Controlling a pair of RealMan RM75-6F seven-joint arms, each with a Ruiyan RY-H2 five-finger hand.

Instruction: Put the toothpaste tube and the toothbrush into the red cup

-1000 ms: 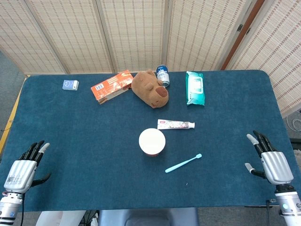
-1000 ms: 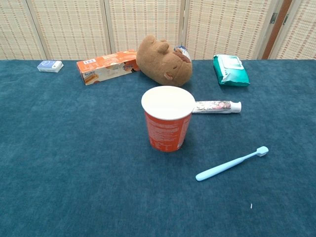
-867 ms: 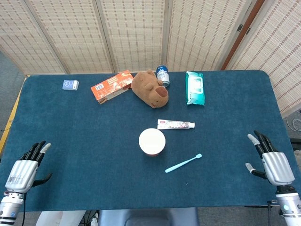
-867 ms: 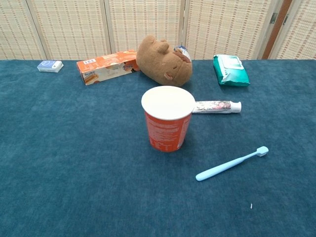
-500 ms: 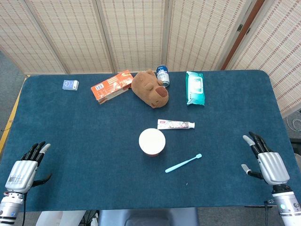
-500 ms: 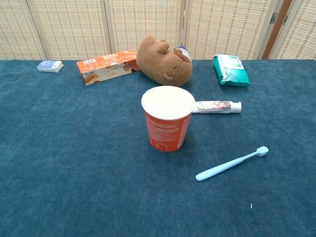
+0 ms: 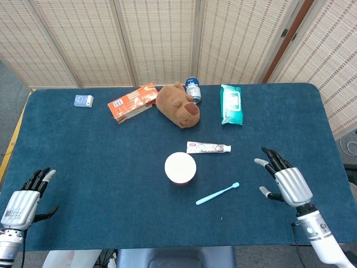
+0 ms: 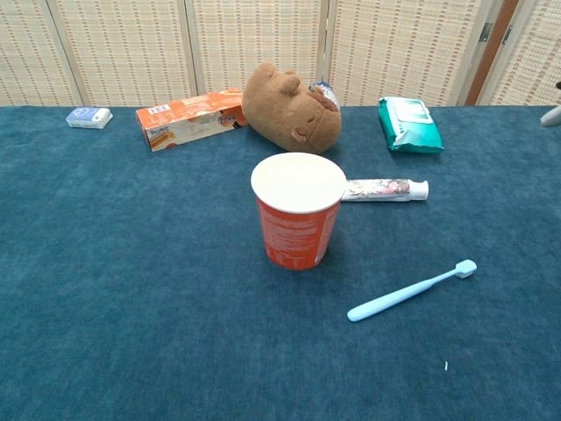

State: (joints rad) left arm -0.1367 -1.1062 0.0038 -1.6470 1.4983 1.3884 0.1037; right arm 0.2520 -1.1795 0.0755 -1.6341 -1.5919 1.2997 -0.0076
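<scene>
Rightward of the toothbrush (image 7: pixel 217 193), the right hand (image 7: pixel 286 182) has come in over the surface (image 7: pixel 100 162) from its edge, fingers apart and empty. Left hand (image 7: pixel 22 200) likewise splayed. Toothpaste tube (image 7: pixel 208 147) lies crosswise behind the upright red cup (image 7: pixel 180 168), cap right; print unreadable. Toothbrush lies diagonal, head far-right.

Your red cup (image 7: pixel 180 168) stands upright near the middle of the counter (image 7: pixel 100 151), with the toothpaste tube (image 7: pixel 208 147) lying just behind it toward the far edge and the toothbrush (image 7: pixel 217 194) lying on its near right side. Your right hand (image 7: pixel 284 182) hovers near the right edge, fingers spread, holding nothing. Your left hand (image 7: pixel 22 200) sits at the near left corner, fingers apart and empty.
</scene>
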